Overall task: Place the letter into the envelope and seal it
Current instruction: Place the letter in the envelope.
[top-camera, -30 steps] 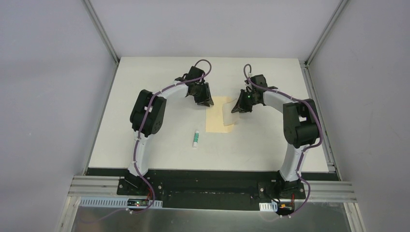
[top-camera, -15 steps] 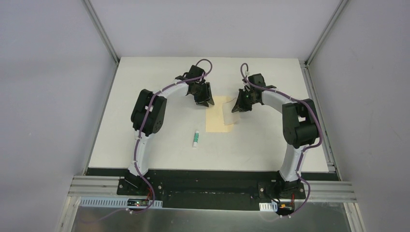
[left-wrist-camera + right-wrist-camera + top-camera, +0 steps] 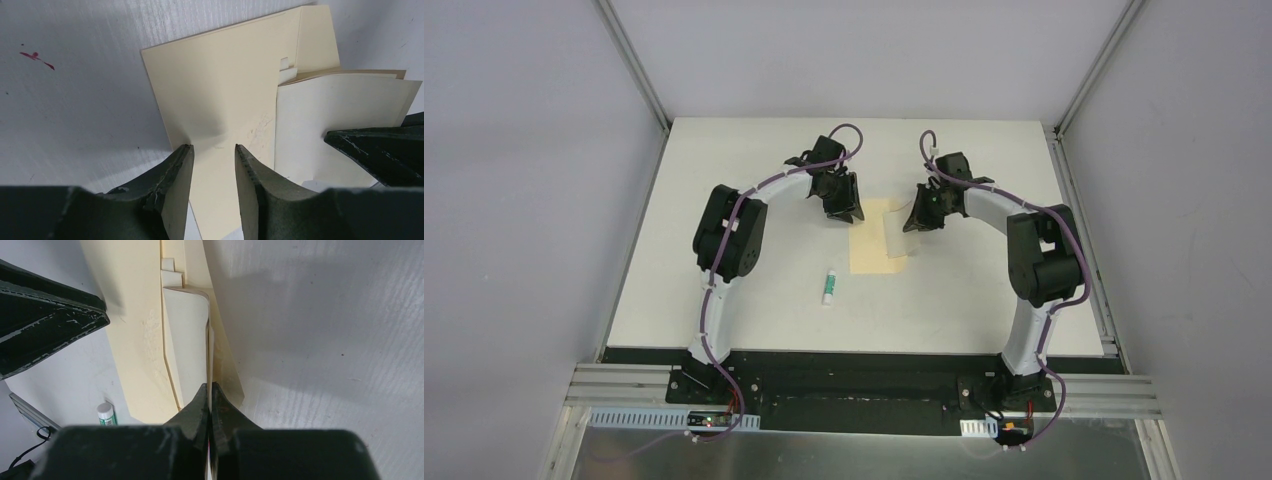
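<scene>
Letter isn't inside yet: it leans over the envelope on the desk, edge clenched in the right pincer, left pincer spread open on the envelope; tucking and sealing remain.

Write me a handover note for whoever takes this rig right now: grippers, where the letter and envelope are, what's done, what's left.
Left gripper: open, fingers down on the envelope, which lies flat on the table.
Right gripper: shut on the letter, pinching its edge; the sheet arches over the envelope's right part.
Done: letter brought to the envelope. Cannot tell whether its far edge has entered the mouth.
Left: slide it fully in, fold the flap and seal it. Glue tube lies nearer the bases.
</scene>
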You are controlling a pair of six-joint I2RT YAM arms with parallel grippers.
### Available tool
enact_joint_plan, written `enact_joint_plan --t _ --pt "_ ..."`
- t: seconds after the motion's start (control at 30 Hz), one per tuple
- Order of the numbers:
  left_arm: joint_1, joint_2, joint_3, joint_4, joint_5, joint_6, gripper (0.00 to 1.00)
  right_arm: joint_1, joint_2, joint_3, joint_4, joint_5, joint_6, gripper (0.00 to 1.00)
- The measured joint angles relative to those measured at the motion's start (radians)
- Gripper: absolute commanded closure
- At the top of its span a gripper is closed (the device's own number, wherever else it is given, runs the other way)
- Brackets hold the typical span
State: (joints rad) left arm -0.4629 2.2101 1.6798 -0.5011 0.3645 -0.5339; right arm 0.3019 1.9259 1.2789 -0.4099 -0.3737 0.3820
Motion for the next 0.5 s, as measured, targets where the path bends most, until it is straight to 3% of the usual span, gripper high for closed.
enact_joint_plan --t 0.5 --pt "0.0 0.0 -0.002 0.001 0.002 -0.001 0.64 0.012 0.031 0.0 0.036 -0.012 0.032 1.0"
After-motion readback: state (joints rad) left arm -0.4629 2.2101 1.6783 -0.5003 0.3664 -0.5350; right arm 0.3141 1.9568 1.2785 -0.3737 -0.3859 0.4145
